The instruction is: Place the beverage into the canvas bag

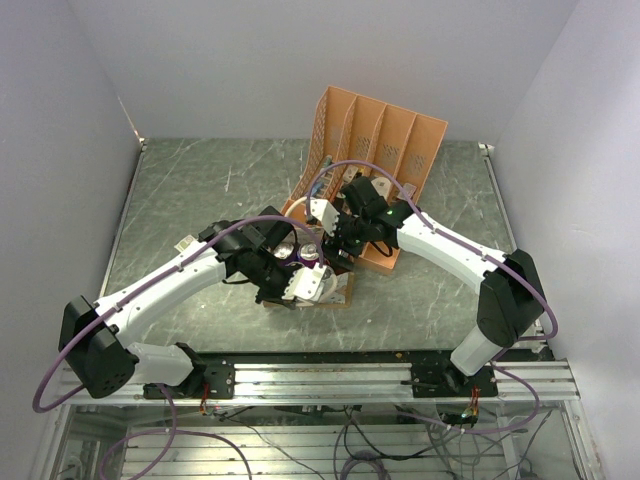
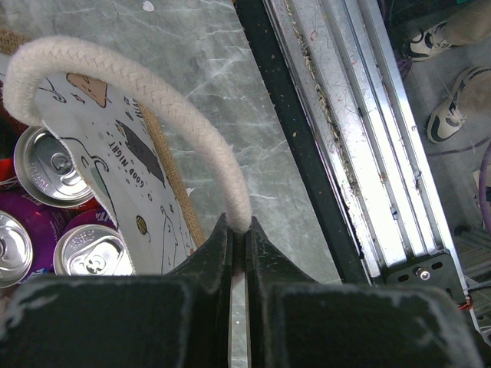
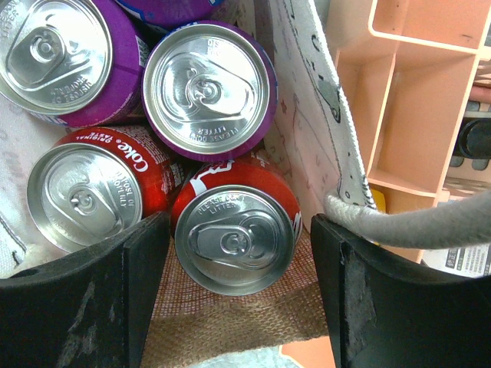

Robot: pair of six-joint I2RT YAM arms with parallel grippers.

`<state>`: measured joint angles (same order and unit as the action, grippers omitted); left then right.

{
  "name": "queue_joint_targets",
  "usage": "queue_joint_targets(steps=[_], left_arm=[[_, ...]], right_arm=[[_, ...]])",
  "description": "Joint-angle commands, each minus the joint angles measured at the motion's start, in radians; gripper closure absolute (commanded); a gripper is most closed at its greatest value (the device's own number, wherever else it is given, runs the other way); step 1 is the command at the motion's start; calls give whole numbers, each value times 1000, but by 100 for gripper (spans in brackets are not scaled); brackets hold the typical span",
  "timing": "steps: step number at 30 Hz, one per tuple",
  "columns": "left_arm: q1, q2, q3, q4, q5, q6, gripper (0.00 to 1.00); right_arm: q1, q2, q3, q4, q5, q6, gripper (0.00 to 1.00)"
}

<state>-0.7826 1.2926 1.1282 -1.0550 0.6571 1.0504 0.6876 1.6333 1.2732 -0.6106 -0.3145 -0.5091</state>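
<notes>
Beverage can [image 3: 234,239] stood in canvas bag [image 3: 303,146] within wide-spread right tool [image 3: 238,230], purple cans [image 3: 203,88] at its 12 o'clock; left tool [image 2: 238,230] pinched white handle [image 2: 180,119].

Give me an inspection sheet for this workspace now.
Surface: grey marbled table, no spills seen.
Job's things: canvas bag holds at least four upright cans: a red Coke can, a second Coke can, two purple cans.
Clutter: orange file rack behind the bag.
Grippers: left gripper shut on the bag's white rope handle; right gripper open, fingers either side of the red Coke can.
Cables: purple cables along both arms; loose wiring below the rail.
Surroundings: white walls; shoes on the floor.
</notes>
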Motion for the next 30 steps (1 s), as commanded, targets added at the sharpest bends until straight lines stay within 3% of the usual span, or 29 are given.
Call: queue_joint_targets(steps=[1, 30], left_arm=[[0, -12, 2, -5, -4, 11, 93], [8, -3, -7, 4, -16, 18, 93]], right_arm=[[-2, 4, 25, -24, 3, 4, 25], [-3, -86, 84, -5, 15, -24, 31]])
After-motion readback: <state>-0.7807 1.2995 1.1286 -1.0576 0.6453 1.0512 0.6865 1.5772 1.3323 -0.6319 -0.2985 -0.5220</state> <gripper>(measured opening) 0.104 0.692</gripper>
